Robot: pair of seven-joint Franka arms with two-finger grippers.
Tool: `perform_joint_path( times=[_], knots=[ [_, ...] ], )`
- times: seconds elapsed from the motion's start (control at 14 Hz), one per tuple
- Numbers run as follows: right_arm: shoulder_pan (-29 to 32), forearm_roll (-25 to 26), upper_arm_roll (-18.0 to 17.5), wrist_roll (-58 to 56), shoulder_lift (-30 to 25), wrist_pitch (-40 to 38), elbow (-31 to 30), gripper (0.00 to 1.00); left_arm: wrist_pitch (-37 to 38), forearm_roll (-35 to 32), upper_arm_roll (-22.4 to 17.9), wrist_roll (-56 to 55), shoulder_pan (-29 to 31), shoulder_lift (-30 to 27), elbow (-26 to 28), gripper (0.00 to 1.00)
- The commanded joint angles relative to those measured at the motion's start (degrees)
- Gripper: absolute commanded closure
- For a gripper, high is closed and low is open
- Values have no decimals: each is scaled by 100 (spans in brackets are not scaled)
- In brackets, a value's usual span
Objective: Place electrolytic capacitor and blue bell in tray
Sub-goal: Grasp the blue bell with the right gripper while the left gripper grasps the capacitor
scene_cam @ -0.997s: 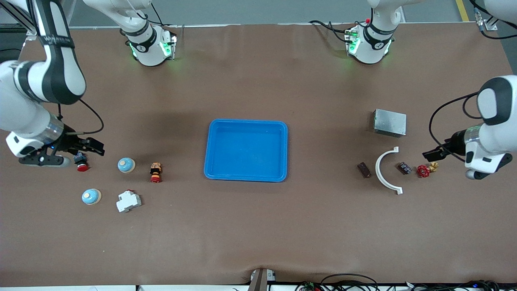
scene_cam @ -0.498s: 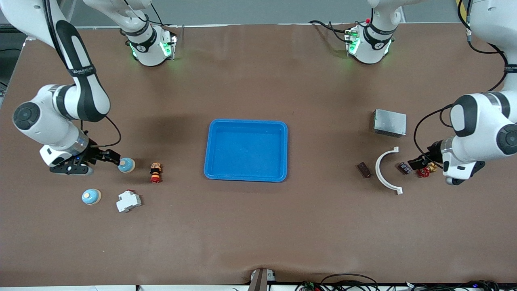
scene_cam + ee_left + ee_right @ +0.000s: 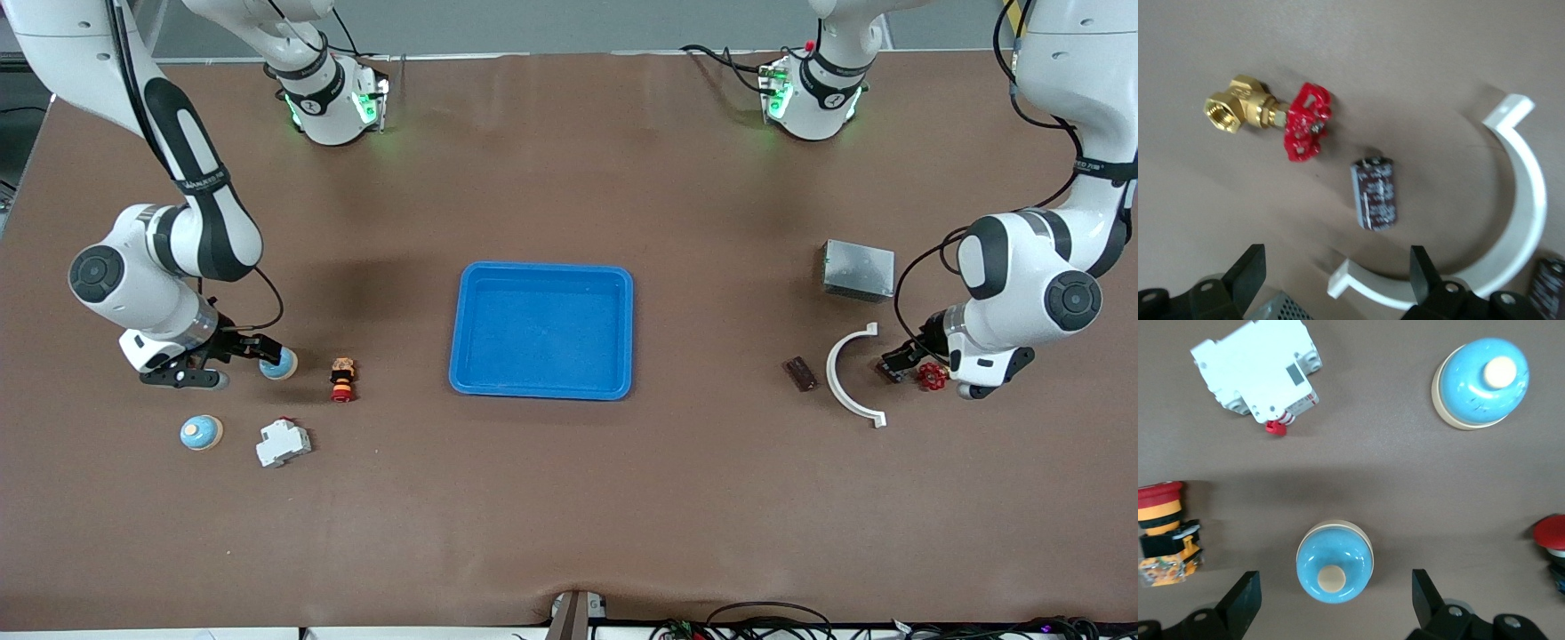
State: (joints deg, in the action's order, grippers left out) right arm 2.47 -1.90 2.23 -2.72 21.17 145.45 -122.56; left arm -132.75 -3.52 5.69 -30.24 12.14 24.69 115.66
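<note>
Right end effector, fingers wide, empty, hangs over the blue bell near the bench's right-arm end. Left end effector, wide, over the electrolytic capacitor; its long axis crosses your jaw gap.

Dark electrolytic capacitor lying between open left tool fingers, beside red-handled brass valve and white curved bracket.

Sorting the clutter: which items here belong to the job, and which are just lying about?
Job: tray; electrolytic capacitor; blue bell under the right tool.

Lying about: second blue bell; brass valve; white curved bracket; grey box; white breaker; red-capped button.
</note>
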Motion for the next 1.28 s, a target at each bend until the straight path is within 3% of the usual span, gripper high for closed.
perform_joint_path(
  times=[0.0,0.5,0.64,0.78,0.85,0.93,1.0,1.14,1.21],
  knots=[
    [0,-100,-12,-62,151,124,-5,0,-321,-158,38,-96,43,298,-61,12],
    [-36,-126,-21,-53,458,492,-40,0,-611,-141,46,-148,61,501,-96,13],
    [-36,-126,-21,-45,511,572,-49,0,-673,-132,46,-166,26,555,-148,48],
    [-44,-126,-38,-45,529,572,-84,0,-673,-123,55,-332,-36,581,-140,72],
    [-36,-126,-56,-36,529,572,-84,0,-673,-132,55,-385,-27,590,-140,90],
    [-36,-126,-56,-36,529,572,-84,0,-673,-123,55,-403,-10,590,-131,100],
    [-36,-126,-56,-36,529,572,-84,0,-630,-132,55,-421,8,573,-131,100],
    [-44,-126,-82,-36,529,563,-93,56,-463,-132,64,-412,-1,450,-131,100],
    [-36,-126,-91,-27,529,563,-93,91,-279,-132,73,-421,-9,354,-166,100]
  ],
)
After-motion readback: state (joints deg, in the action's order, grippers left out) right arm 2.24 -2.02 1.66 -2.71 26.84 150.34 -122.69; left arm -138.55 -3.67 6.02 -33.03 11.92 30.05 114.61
